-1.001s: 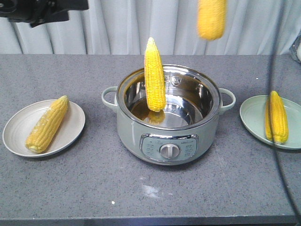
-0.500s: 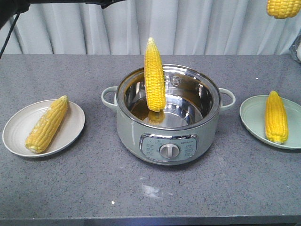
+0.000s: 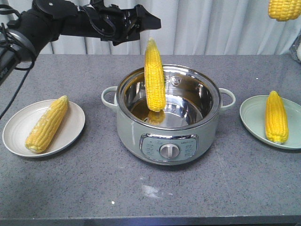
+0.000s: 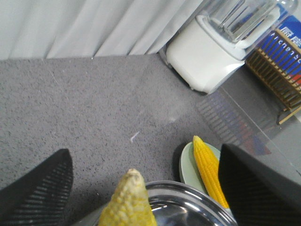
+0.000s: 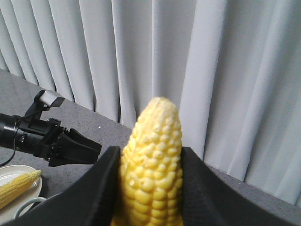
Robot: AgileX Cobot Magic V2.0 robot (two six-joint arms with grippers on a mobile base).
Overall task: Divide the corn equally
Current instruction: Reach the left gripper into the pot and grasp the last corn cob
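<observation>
Front-facing view is showing four cobs in total: one is lying on the left plate [image 3: 14, 141], call it the left cob [image 3: 47, 123]; one, the right cob [image 3: 276, 117], is lying on the right plate [image 3: 249, 117]; the pot cob [image 3: 154, 75] is standing tip-up in the pot [image 3: 169, 136], leaning against its back rim; and the held cob [image 3: 284, 8] is hanging high over the right side of the bench [image 3: 94, 188]. Two plates, one pot. The right gripper [image 5: 150, 197] is clamping the held cob on both flanks. The left gripper [image 3: 153, 22] is hovering spread wide just above the pot cob's tip, touching nothing. I'm reading these cobs as stiff and fairly hefty, with bumpy kernels that may be slick. The taper is making any pinch near the tip prone to sliding off, so I'm favouring a hold across the thicker body below the tip. I'm expecting an even split to mean two per plate.
</observation>
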